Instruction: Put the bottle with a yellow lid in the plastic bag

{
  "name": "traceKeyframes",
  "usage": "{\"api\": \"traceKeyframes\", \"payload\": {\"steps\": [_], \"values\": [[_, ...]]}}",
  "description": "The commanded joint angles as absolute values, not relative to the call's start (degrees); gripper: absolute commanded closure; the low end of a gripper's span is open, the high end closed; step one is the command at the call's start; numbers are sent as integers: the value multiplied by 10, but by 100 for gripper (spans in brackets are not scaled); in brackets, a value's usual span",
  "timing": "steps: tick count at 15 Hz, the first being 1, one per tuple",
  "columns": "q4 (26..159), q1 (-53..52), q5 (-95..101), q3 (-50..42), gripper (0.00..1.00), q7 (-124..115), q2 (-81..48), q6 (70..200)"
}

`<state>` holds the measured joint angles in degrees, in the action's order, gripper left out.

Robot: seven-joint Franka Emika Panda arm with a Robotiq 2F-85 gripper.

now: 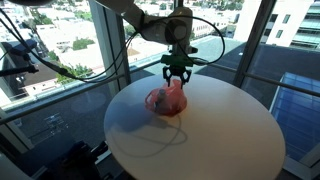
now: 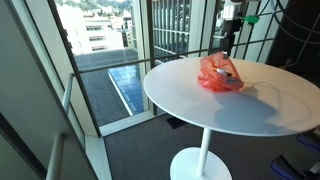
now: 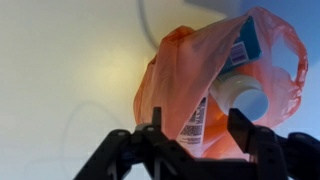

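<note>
An orange-red plastic bag (image 1: 167,100) lies on the round white table (image 1: 205,145); it shows in both exterior views (image 2: 219,75). In the wrist view the bag (image 3: 175,65) gapes open, and a bottle (image 3: 198,122) lies inside it. Its round pale lid (image 3: 240,98) points towards the camera, and I cannot tell the lid's colour. My gripper (image 3: 196,116) hangs open just above the bag, its fingers spread and holding nothing. It also shows in both exterior views (image 1: 176,76) (image 2: 229,45).
The table (image 2: 215,115) stands on a single pedestal beside floor-to-ceiling glass walls (image 2: 100,60). The shadow of a thin cable (image 1: 150,150) curves over the tabletop near the bag. The table's edge drops off all round.
</note>
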<state>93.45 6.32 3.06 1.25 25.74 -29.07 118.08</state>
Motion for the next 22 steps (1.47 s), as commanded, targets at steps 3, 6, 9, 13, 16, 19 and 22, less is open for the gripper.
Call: {"api": "traceKeyframes", "payload": {"steps": [3, 6, 9, 13, 16, 19, 22], "values": [[1004, 68, 13, 30, 0, 302, -235, 1146], [1040, 63, 16, 29, 0, 294, -204, 1131], [1083, 57, 19, 25, 0, 279, -161, 1125], [1149, 51, 21, 16, 0, 237, -91, 1133], [1191, 50, 19, 9, 0, 197, -40, 1134], [1226, 49, 23, -3, 0, 146, 10, 1135], [1247, 51, 27, -15, 0, 101, 52, 1127]]}}
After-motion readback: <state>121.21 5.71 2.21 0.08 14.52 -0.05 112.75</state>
